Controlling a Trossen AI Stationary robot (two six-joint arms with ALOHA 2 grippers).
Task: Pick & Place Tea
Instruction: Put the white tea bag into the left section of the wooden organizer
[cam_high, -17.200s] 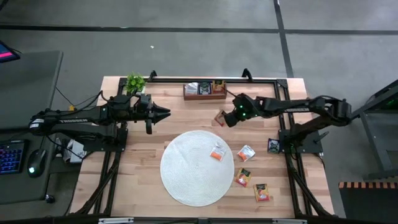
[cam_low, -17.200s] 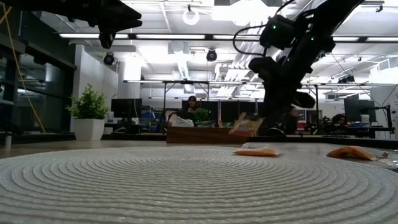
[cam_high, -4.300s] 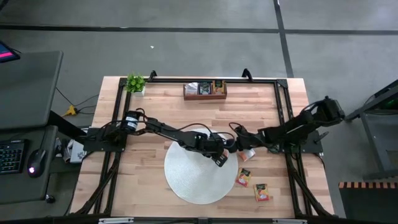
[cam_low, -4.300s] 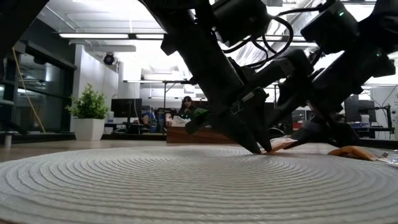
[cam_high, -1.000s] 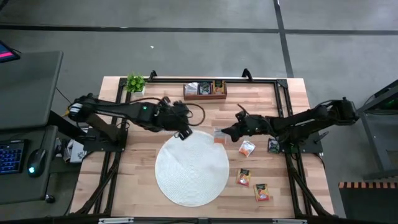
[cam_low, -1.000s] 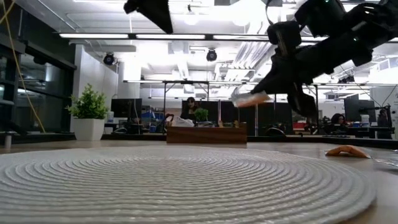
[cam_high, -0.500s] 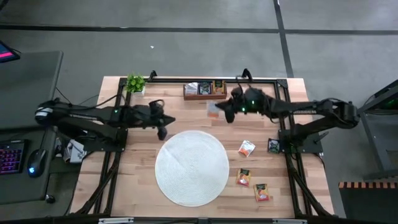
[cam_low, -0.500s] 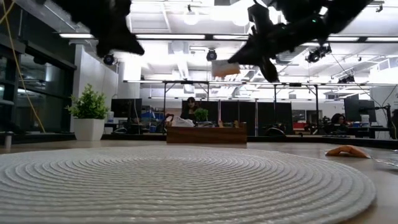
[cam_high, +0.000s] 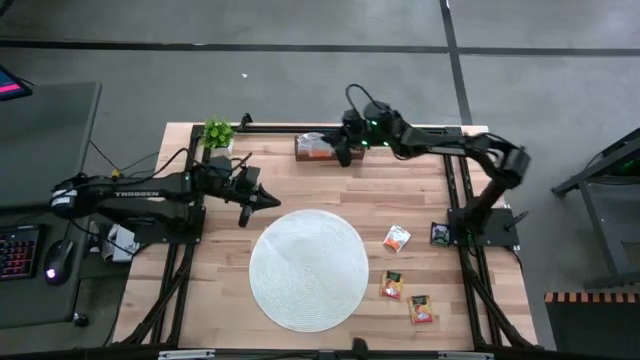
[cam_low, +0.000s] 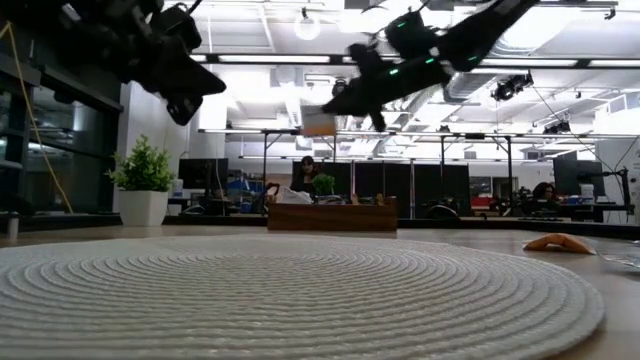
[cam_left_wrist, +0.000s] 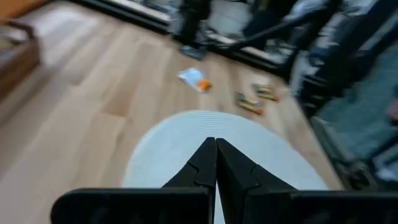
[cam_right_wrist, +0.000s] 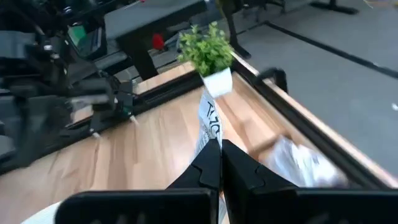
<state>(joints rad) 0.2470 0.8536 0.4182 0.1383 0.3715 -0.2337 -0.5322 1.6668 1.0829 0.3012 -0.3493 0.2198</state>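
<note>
My right gripper (cam_high: 336, 150) is at the table's far edge, over the brown wooden tray (cam_high: 303, 149), and is shut on a white-and-orange tea sachet (cam_right_wrist: 209, 121). The low view shows this sachet (cam_low: 319, 122) high in the air above the tray (cam_low: 332, 217). Three more orange sachets (cam_high: 397, 238) (cam_high: 390, 285) (cam_high: 421, 309) and a black one (cam_high: 438, 234) lie flat on the wood right of the round white mat (cam_high: 308, 268). My left gripper (cam_high: 268, 198) is shut on nothing, left of the mat's far edge, and points toward the right. My right gripper pinches the sachet's near edge (cam_right_wrist: 213, 138) between its two fingertips (cam_right_wrist: 208, 160). The fingers come nearly level from the table's right side. The sachet sticks out ahead of the fingertips, on edge, lifted clear above the tray.
A small potted plant (cam_high: 217, 133) stands at the far left corner, close to the tray. A black frame rail (cam_high: 420, 127) runs along the far edge. Sachets lie in the tray's compartments (cam_right_wrist: 298, 163). The mat covers the table's middle.
My right gripper has carried the sachet from beside the mat's far right edge up and toward the table's far edge, over the tray, rolling as it went. My left gripper has stayed near the mat's far edge, sunk, and tipped up to nearly level.
</note>
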